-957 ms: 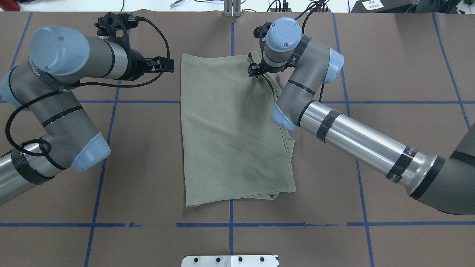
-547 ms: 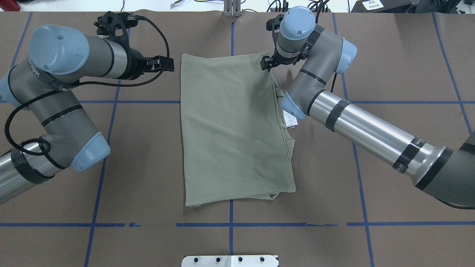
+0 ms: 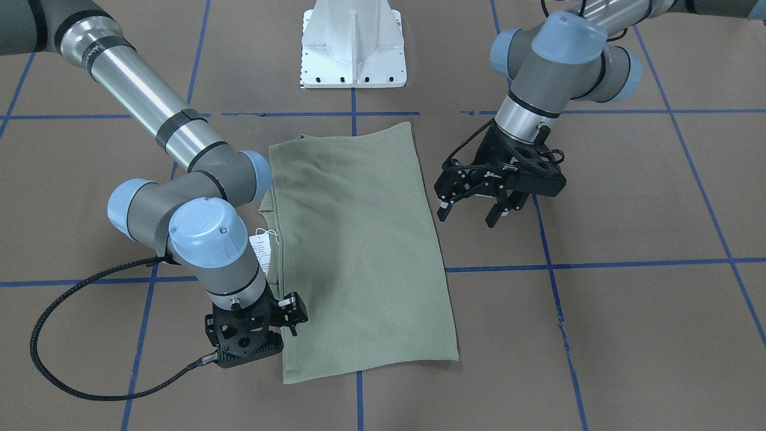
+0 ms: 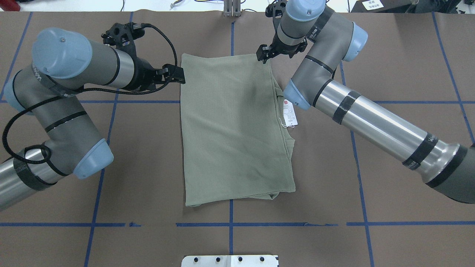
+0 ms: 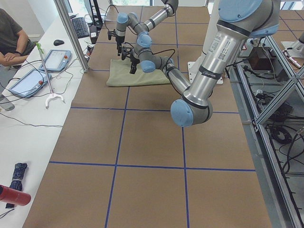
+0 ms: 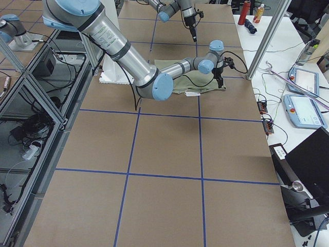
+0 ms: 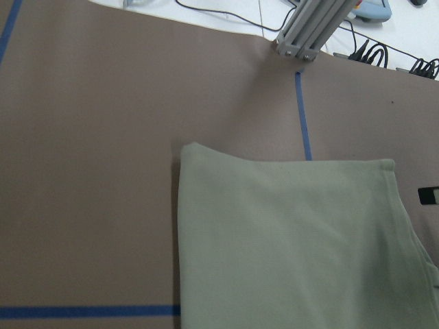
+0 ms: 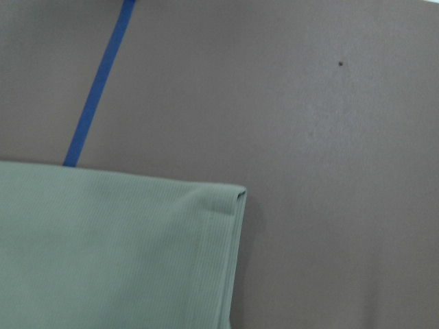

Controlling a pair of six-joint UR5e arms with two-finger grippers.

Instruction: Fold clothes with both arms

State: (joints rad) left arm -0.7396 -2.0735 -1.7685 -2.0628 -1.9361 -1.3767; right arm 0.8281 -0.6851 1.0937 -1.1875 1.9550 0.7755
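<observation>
The clothes are one sage-green shirt [image 4: 233, 129] [image 3: 359, 251], folded into a flat upright rectangle at the table's middle. Its white hang tag [image 4: 290, 113] [image 3: 261, 246] pokes out at the right edge. My left gripper [image 4: 178, 75] [image 3: 470, 214] hovers open beside the shirt's far-left corner with nothing between its fingers. My right gripper [image 4: 262, 56] [image 3: 286, 320] stands over the far-right corner and looks open. That corner [image 8: 233, 199] lies flat on the table in the right wrist view, apart from the gripper. The left wrist view shows the far-left corner [image 7: 192, 151].
Brown table cover with blue tape lines [image 4: 230, 224]. The white pedestal base [image 3: 353, 54] sits at the near edge, and an aluminium post [image 4: 232, 9] stands at the far edge. A person [image 5: 9, 38] sits at a side desk holding tablets and cables.
The right gripper carried the shirt's far-right corner outward to the far edge, let it go and rose. This uncovered the hang tag. The left gripper moved right, up to the shirt's far-left corner.
</observation>
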